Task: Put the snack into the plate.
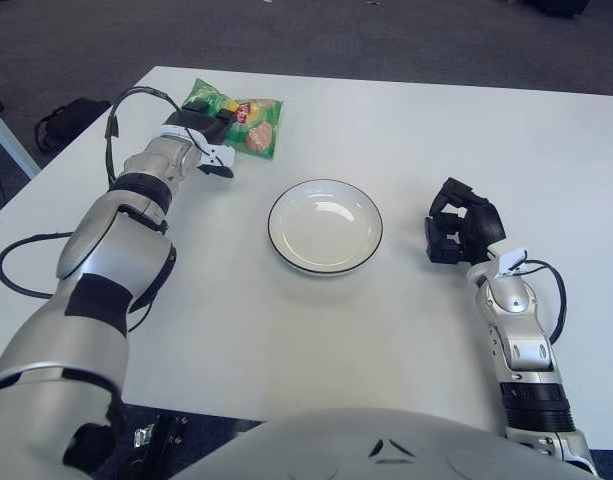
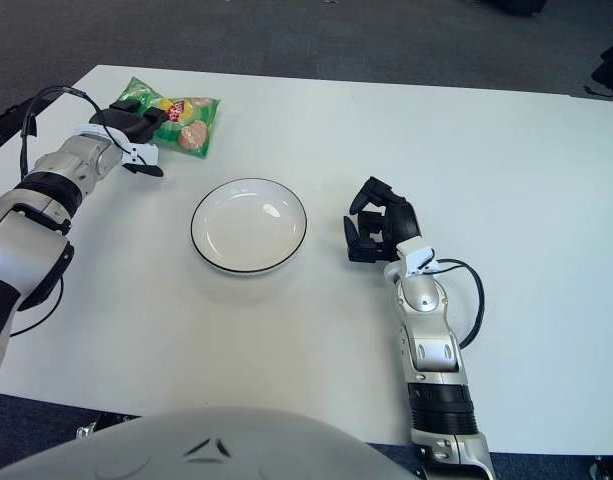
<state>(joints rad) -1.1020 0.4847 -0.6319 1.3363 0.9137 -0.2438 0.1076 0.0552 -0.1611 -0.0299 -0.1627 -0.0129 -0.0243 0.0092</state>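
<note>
The snack, a green chip bag (image 1: 248, 112), lies flat near the table's far left corner. My left hand (image 1: 212, 138) is at the bag's near-left corner. Its dark fingers (image 1: 218, 120) lie spread over that corner, the thumb is off to the near side, and the bag is not lifted. The white plate with a dark rim (image 1: 326, 238) stands empty mid-table, to the right of the bag and nearer to me. My right hand (image 1: 460, 228) shows to the right of the plate, fingers curled and holding nothing.
The white table's left edge (image 1: 46, 190) runs close beside my left arm. A black cable (image 1: 14, 275) loops by that arm, and another (image 1: 556, 300) loops by the right wrist. A dark bag (image 1: 64, 122) sits on the floor to the left.
</note>
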